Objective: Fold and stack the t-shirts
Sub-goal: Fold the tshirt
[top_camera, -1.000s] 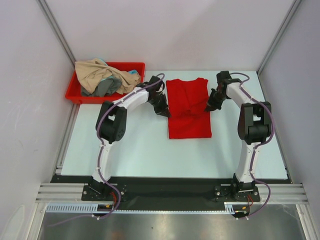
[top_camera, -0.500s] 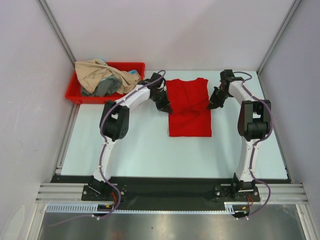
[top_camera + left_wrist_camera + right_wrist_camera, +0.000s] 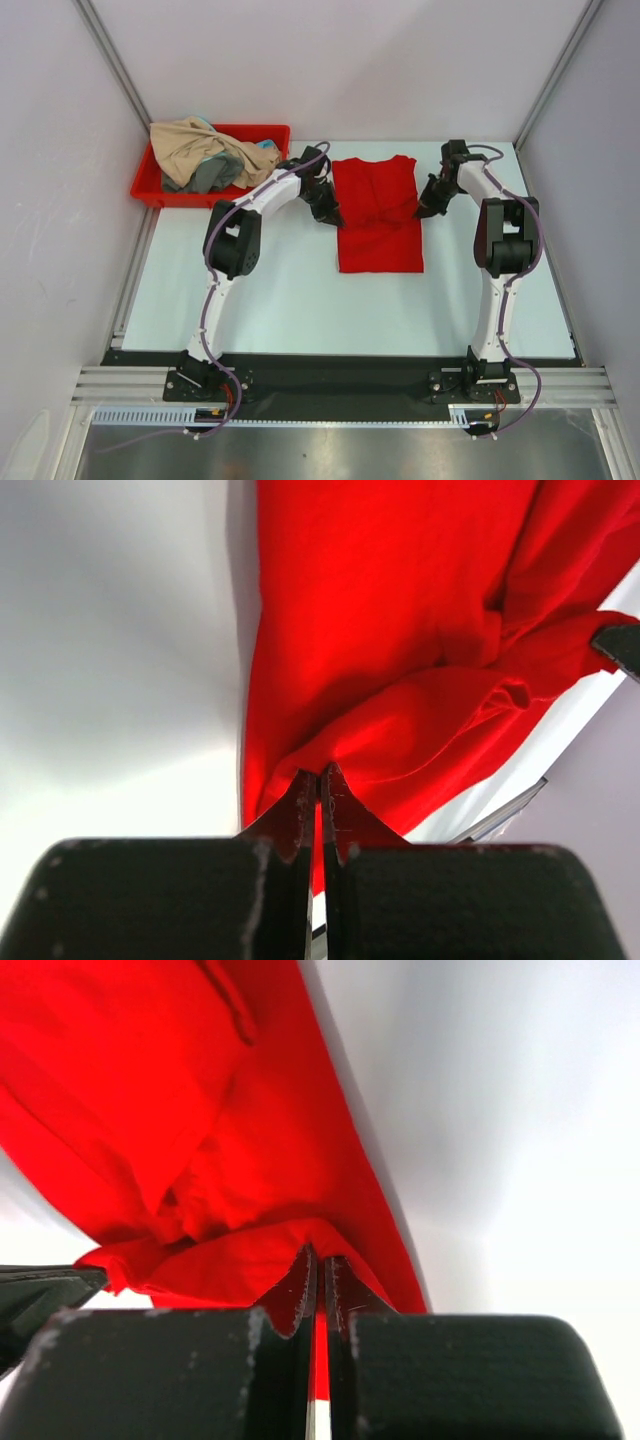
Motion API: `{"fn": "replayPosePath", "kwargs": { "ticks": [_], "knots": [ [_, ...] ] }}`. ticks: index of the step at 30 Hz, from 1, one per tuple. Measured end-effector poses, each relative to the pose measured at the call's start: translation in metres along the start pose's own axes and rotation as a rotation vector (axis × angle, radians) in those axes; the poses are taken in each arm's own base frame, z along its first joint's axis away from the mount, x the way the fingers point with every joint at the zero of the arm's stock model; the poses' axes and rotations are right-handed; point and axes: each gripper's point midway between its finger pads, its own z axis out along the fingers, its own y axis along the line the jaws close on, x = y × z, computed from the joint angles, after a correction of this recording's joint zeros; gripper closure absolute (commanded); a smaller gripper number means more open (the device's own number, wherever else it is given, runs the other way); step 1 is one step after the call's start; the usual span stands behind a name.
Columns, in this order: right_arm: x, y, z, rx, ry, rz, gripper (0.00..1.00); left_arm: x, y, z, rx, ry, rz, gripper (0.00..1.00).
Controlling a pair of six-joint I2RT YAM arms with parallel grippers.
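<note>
We hold the limp, light red t-shirt by its side edges, left pincer and right pincer both clamped on cloth.

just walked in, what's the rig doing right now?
Both arms are working on the red t-shirt lying mid-table. The left gripper is shut on a pinch of its left edge, the right gripper shut on its right edge, as if mid-fold. The beige, grey and light blue shirts sit heaped in the red tray at the far left, not yet folded.
</note>
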Motion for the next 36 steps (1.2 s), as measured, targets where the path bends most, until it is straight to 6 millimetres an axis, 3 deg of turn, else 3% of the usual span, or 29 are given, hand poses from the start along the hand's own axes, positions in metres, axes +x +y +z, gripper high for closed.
{"fn": "replayPosePath", "kwargs": {
  "ticks": [5,9,11,12,16,19,20,21,23,26,27,29,30,32,36],
  "knots": [
    [-0.013,0.008,-0.004,-0.020,-0.029,-0.007,1.00,-0.007,-0.008,-0.004,0.016,-0.017,0.003,0.97],
    [-0.021,0.009,-0.005,-0.027,-0.039,-0.005,0.94,-0.012,-0.010,-0.004,0.022,-0.026,0.002,0.80],
    [-0.025,0.009,-0.002,-0.027,-0.040,-0.007,0.82,-0.013,-0.008,-0.004,0.020,-0.028,-0.001,0.69],
    [-0.027,0.008,-0.001,-0.026,-0.040,-0.007,0.68,-0.014,-0.006,-0.004,0.016,-0.028,-0.004,0.65],
    [-0.033,0.001,-0.002,0.001,-0.046,-0.014,0.46,-0.025,0.007,-0.010,-0.067,-0.081,0.017,0.42],
    [-0.048,-0.007,-0.018,0.052,-0.094,-0.038,0.37,-0.037,0.012,-0.027,-0.139,-0.161,0.057,0.41],
    [-0.053,-0.008,-0.024,0.059,-0.116,-0.049,0.36,-0.038,0.010,-0.036,-0.149,-0.189,0.077,0.43],
    [-0.056,-0.009,-0.030,0.062,-0.134,-0.055,0.36,-0.037,0.007,-0.044,-0.149,-0.211,0.096,0.52],
    [-0.051,-0.010,-0.041,0.050,-0.151,-0.055,0.38,-0.029,-0.003,-0.063,-0.134,-0.249,0.141,0.59],
    [-0.025,-0.006,-0.056,-0.001,-0.147,-0.055,0.51,-0.002,-0.033,-0.076,-0.054,-0.278,0.225,0.75],
    [-0.015,-0.004,-0.060,-0.022,-0.140,-0.050,0.62,0.012,-0.046,-0.073,-0.014,-0.270,0.258,0.83],
    [0.002,0.007,-0.059,-0.087,-0.129,-0.053,0.74,0.042,-0.072,-0.057,0.073,-0.238,0.314,0.90],
    [0.010,0.011,-0.056,-0.117,-0.117,-0.050,0.88,0.055,-0.080,-0.046,0.104,-0.216,0.337,0.92],
    [0.021,0.018,-0.045,-0.166,-0.093,-0.041,0.98,0.079,-0.089,-0.022,0.137,-0.160,0.366,0.94],
    [0.034,0.023,-0.017,-0.232,-0.037,-0.015,1.00,0.095,-0.082,0.023,0.136,-0.098,0.374,0.95]
  ]
}}
